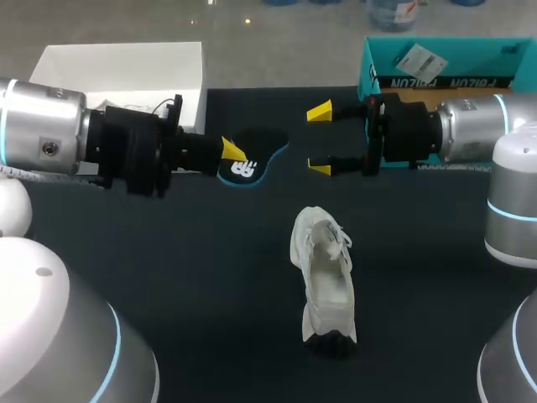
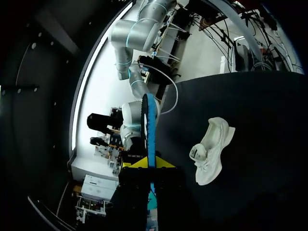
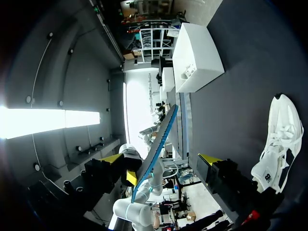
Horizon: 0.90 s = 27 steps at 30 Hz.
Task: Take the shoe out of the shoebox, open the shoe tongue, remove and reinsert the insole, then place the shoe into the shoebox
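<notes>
I'm pinching the insole (image 1: 254,156) in my left gripper (image 1: 232,151), up over the far middle. My right gripper (image 1: 319,139) is hovering just right of it, fingers spread wide. The shoe (image 1: 325,277) is lying nearer, well apart; the shoebox (image 1: 445,63) is sitting far right.

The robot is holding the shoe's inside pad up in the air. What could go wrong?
The left gripper pinches the insole at one end, so it might slip and fall. The open right gripper sits close to its other end; the two grippers could bump. Nothing holds the shoe on the table, so pushing the insole in might shove it away.
</notes>
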Each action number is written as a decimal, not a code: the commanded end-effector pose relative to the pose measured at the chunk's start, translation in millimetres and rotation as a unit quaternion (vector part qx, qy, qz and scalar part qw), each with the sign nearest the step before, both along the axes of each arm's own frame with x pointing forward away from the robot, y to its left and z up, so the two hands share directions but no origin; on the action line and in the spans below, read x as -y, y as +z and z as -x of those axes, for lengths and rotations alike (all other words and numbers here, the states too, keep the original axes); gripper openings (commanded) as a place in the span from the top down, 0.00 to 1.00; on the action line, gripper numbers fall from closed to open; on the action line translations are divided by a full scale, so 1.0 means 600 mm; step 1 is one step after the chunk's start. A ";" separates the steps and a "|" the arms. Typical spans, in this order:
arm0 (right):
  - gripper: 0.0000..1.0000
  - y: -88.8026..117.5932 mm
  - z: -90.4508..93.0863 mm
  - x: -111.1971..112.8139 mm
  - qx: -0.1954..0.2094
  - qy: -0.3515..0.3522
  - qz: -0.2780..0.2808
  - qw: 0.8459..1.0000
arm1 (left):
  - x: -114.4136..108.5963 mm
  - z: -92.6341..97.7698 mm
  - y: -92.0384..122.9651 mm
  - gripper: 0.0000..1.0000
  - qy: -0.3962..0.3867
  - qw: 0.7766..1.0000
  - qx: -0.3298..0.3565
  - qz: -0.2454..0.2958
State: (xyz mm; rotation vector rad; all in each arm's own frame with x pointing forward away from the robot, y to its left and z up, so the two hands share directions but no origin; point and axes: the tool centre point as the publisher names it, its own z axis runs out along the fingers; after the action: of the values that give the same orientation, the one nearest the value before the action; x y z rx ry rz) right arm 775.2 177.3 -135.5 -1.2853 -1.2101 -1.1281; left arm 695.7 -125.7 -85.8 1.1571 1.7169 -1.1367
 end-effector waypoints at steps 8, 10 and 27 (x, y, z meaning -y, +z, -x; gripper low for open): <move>0.00 -0.001 0.001 -0.002 0.000 -0.001 0.001 1.000 | 0.062 -0.006 -0.015 1.00 -0.005 1.000 0.027 0.004; 0.00 -0.001 0.001 -0.002 0.000 -0.001 0.001 1.000 | 0.080 -0.009 -0.018 1.00 -0.011 0.999 0.031 0.003; 0.68 -0.001 0.001 -0.002 0.000 -0.001 0.001 1.000 | 0.166 -0.020 -0.043 1.00 -0.023 0.999 0.047 0.006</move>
State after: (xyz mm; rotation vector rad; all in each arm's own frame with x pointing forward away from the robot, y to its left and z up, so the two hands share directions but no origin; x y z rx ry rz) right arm 775.1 177.3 -135.5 -1.2853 -1.2101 -1.1280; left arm 703.3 -201.5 -104.6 1.2361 1.6159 -1.1046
